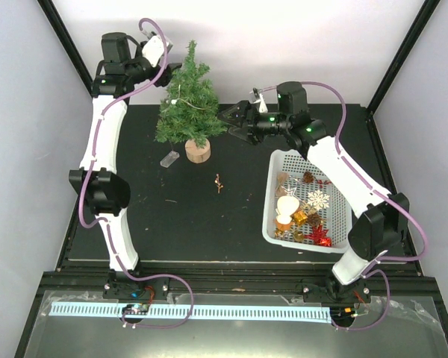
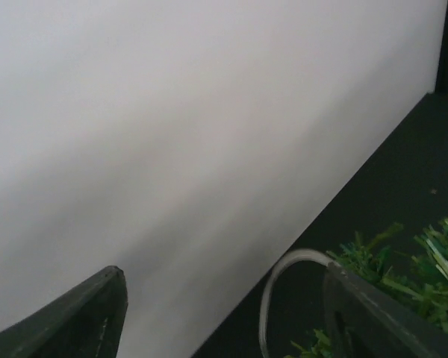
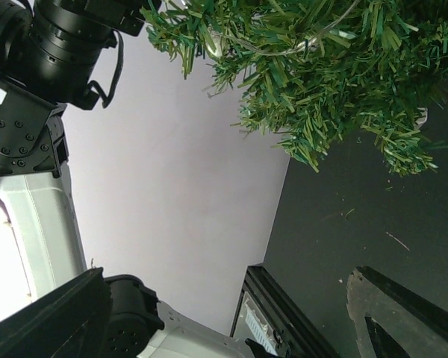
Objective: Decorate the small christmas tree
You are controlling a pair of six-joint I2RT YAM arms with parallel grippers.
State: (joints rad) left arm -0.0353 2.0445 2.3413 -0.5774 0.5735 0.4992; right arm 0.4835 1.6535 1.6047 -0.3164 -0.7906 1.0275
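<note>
The small christmas tree (image 1: 185,104) stands on its round wooden base at the back of the black table, with a pale cord (image 1: 188,101) draped across its branches. My left gripper (image 1: 177,69) is at the tree's upper left side. In the left wrist view that gripper (image 2: 224,294) is open. A loop of the pale cord (image 2: 272,294) hangs free between its fingers, close to the right one, beside green branches (image 2: 425,268). My right gripper (image 1: 228,119) hovers just right of the tree. It is open and empty (image 3: 224,306), and the branches (image 3: 321,67) are above it in the right wrist view.
A white basket (image 1: 274,195) of mixed ornaments sits at the right under the right arm. A small twig-like piece (image 1: 219,181) lies mid-table. A clear little object (image 1: 169,159) lies left of the tree's base. White walls enclose the back and sides.
</note>
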